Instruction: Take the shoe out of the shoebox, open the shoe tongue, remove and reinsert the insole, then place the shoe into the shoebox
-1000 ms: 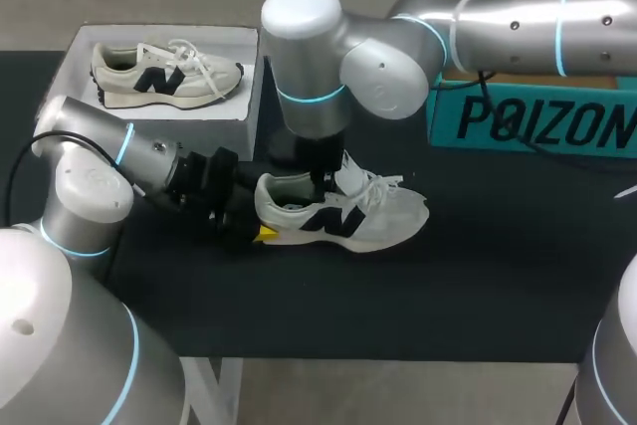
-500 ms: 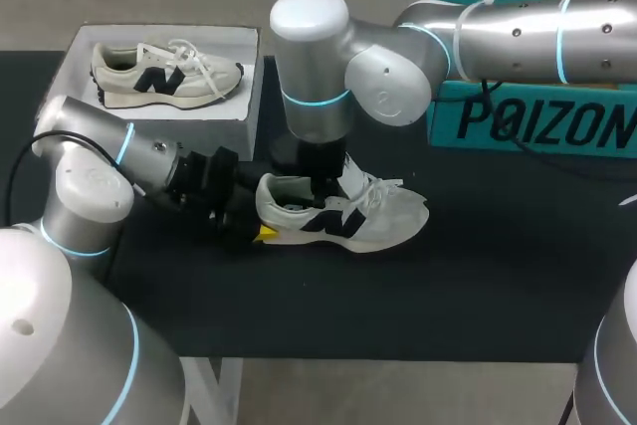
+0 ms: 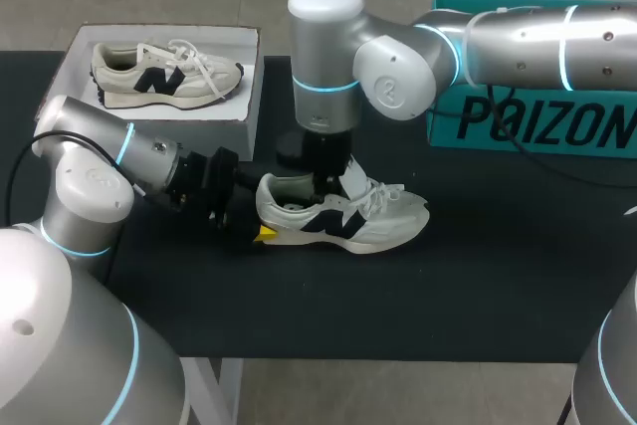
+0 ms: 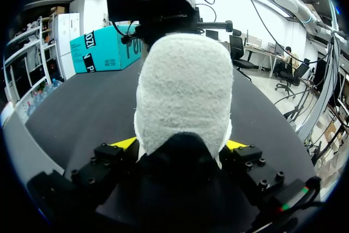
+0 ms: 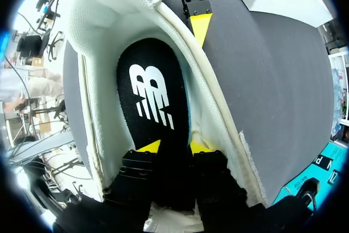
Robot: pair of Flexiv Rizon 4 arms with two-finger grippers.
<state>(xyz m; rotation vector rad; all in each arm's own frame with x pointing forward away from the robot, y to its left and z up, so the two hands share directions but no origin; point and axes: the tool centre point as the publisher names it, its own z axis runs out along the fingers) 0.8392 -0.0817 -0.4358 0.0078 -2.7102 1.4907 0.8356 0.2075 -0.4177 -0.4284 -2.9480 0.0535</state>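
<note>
Pinches shoe heel in left gripper; cannot tell whether right gripper grips insole. Risks dragging shoe free if insole sticks.

Head view: fixed, above and behind the robot, looking down from a distance on the whole table.
Left wrist view: faces along its fingers, close against the heel of the shoe.
Right wrist view: looks down into the shoe's opening, close over the insole.
Shared: shoe and table appear in all three views.
</note>
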